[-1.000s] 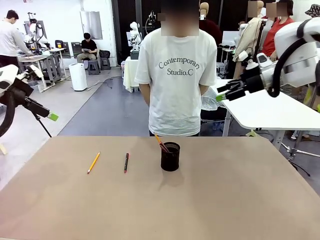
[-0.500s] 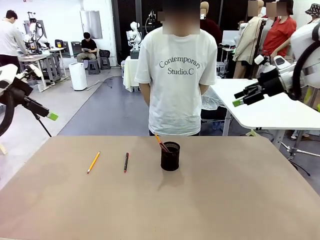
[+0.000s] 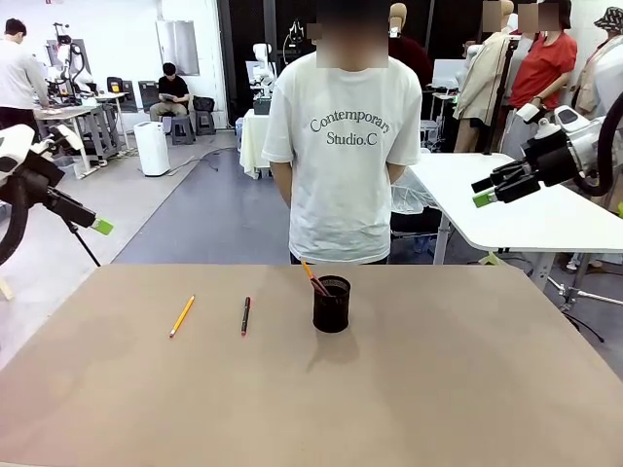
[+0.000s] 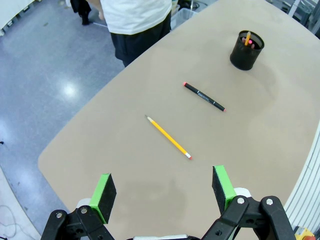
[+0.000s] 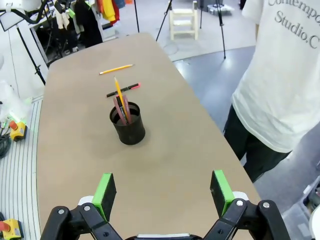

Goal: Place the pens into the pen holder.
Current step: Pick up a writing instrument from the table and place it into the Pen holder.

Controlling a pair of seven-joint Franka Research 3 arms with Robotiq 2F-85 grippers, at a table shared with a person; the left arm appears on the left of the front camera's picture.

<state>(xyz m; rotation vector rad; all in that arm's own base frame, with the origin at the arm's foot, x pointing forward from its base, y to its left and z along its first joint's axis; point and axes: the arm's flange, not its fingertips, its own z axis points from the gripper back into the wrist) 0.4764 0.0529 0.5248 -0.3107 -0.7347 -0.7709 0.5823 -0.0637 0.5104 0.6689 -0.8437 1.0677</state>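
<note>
Your pen holder (image 3: pixel 331 305) stands on the table (image 3: pixel 467 389), with an orange pencil (image 5: pixel 118 89) and what look like two reddish pens (image 5: pixel 121 107) leaning inside. To its left lie a black red-tipped pen (image 3: pixel 245 316), then a yellow pencil (image 3: pixel 182 316). Your left gripper (image 4: pixel 162 187) and right gripper (image 5: pixel 162 192) both gape wide, empty, well apart from the holder.

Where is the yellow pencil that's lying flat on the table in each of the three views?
Front view: yellow pencil, left of centre, left of the dark pen.
Left wrist view: the picture's middle, below the dark pen.
Right wrist view: near the top, beyond the dark pen.
Shared landmark: the black pen holder.
</note>
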